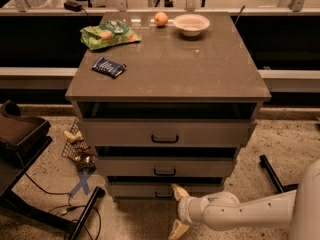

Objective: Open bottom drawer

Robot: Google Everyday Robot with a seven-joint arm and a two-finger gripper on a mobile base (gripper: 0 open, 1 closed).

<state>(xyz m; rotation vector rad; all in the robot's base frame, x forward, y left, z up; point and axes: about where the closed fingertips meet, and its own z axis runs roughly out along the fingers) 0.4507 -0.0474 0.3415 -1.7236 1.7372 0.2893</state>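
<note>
The bottom drawer [135, 189] is the lowest of three pale drawer fronts in the cabinet, just above the floor. Its small black bar handle [163, 195] sits at mid-width. My gripper [174, 210] is low in front of the cabinet, a little right of that handle, on a white arm coming in from the lower right. It is open: one pale fingertip [178, 189] lies against the drawer front beside the handle, the other [176, 229] points down near the floor. Nothing is held between them.
The cabinet top [200, 69] carries a white bowl [191, 23], an orange fruit [160, 18], a green bag [109, 33] and a blue packet [109, 66]. On the floor lie a wire basket [77, 146], a blue tape cross [82, 183], black stand legs [86, 213] at left and a black bar [270, 172] at right.
</note>
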